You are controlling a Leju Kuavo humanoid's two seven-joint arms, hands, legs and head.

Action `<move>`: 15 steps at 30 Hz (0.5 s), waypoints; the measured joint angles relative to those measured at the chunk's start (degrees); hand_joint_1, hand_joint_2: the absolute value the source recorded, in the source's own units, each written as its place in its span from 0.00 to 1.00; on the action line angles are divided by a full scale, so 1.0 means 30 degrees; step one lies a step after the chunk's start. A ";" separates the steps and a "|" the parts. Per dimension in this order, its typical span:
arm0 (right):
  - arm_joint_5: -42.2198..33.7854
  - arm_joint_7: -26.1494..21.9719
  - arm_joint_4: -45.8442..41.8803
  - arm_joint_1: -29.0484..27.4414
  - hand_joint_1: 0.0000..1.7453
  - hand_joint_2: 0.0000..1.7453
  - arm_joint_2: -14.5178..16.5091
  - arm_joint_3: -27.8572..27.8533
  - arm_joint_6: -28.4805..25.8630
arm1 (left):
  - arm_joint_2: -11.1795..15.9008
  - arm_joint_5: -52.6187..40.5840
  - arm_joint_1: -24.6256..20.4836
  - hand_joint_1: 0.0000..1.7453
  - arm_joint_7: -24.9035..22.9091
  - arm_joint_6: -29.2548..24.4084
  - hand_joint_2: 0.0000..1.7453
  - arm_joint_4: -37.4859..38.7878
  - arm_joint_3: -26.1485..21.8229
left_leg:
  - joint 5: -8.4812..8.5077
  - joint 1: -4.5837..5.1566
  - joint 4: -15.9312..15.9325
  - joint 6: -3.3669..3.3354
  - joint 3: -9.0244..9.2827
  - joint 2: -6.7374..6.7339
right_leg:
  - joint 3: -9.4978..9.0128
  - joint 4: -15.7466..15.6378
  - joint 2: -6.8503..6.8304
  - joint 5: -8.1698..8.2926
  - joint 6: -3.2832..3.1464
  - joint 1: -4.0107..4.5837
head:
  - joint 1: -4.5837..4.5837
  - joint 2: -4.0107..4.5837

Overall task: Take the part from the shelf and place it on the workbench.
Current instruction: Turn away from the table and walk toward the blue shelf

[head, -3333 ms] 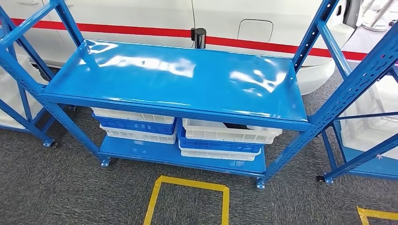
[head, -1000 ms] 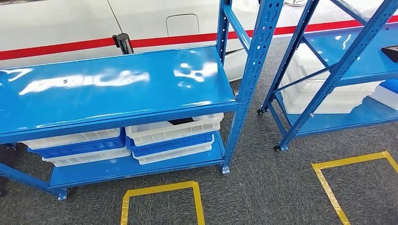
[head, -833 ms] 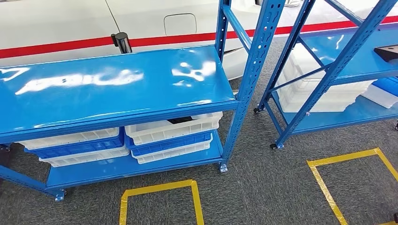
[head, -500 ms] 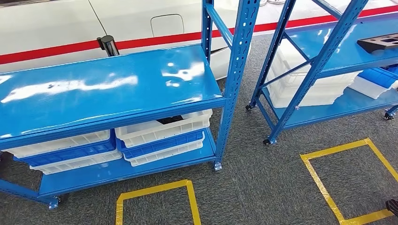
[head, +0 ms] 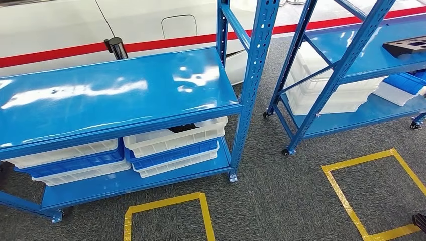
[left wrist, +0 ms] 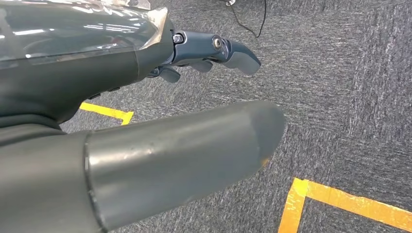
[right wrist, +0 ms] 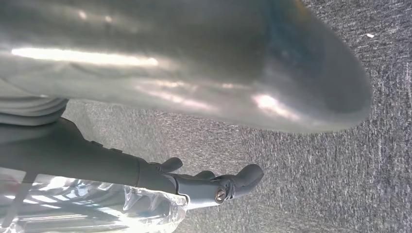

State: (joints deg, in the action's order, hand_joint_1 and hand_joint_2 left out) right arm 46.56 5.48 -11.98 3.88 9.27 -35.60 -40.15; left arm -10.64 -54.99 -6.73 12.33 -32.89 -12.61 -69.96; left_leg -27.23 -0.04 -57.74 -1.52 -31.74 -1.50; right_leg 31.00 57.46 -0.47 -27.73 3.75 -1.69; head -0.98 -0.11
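Observation:
A flat black part [head: 406,46] lies on the upper level of the blue shelf [head: 351,55] at the far right of the head view. Another dark item [head: 182,128] shows inside a white bin under the nearer blue shelf [head: 115,95], whose top is bare. My left hand [left wrist: 107,68] hangs over grey carpet with its fingers [left wrist: 228,48] apart from the thumb and nothing in it. Beside me my right hand [right wrist: 87,155] also hangs over carpet, fingers [right wrist: 233,182] loosely extended, holding nothing.
Stacked white and blue bins [head: 171,145] fill the near shelf's lower level; more bins [head: 331,98] sit under the right shelf. Yellow tape squares [head: 166,211] [head: 366,196] mark the carpet. A white car, a red barrier belt and a black post [head: 114,47] stand behind.
The camera has turned to the right, bringing the second shelf and the black part into view. Since half a second ago the picture has stayed still.

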 joint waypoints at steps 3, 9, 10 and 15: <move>0.0000 -0.0003 0.0000 0.0000 0.00 0.00 0.0000 0.0000 0.0000 | 0.0005 -0.0003 0.0000 0.00 0.0000 0.0000 0.00 0.0000 -0.0002 | 0.0000 0.0065 -0.0004 -0.0006 -0.0006 0.0000 | -0.0003 -0.0010 0.0000 0.0005 0.0008 -0.0036 | -0.0004 0.0000; 0.0009 -0.0003 0.0000 0.0000 0.00 0.00 0.0000 -0.0005 0.0000 | 0.0007 -0.0002 0.0000 0.00 0.0002 0.0000 0.00 0.0000 0.0000 | -0.0004 0.0140 -0.0008 -0.0018 -0.0005 0.0003 | 0.0002 -0.0043 0.0000 0.0013 0.0022 -0.0102 | -0.0007 0.0000; 0.0016 -0.0005 0.0000 -0.0001 0.00 0.00 0.0000 -0.0007 0.0000 | 0.0007 -0.0003 0.0000 0.00 0.0005 0.0000 0.00 0.0000 0.0000 | -0.0004 0.0146 -0.0009 -0.0020 -0.0005 0.0003 | 0.0001 -0.0044 0.0000 0.0014 0.0024 -0.0110 | -0.0007 0.0000; 0.0106 -0.0085 0.0000 -0.0001 0.00 0.00 0.0000 -0.0018 0.0000 | 0.0007 -0.0003 0.0000 0.00 0.0016 0.0000 0.00 0.0000 -0.0002 | -0.0005 0.0161 -0.0011 -0.0023 -0.0008 0.0003 | -0.0012 -0.0044 0.0000 0.0016 0.0027 -0.0118 | -0.0002 0.0000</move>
State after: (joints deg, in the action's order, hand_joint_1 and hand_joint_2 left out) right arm 46.87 5.22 -11.98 3.88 9.27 -35.66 -40.15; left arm -10.62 -55.00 -6.73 12.38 -32.89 -12.61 -69.97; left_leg -27.25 0.45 -57.77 -1.59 -31.76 -1.49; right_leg 30.96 57.33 -0.47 -27.68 3.83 -2.05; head -0.99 -0.11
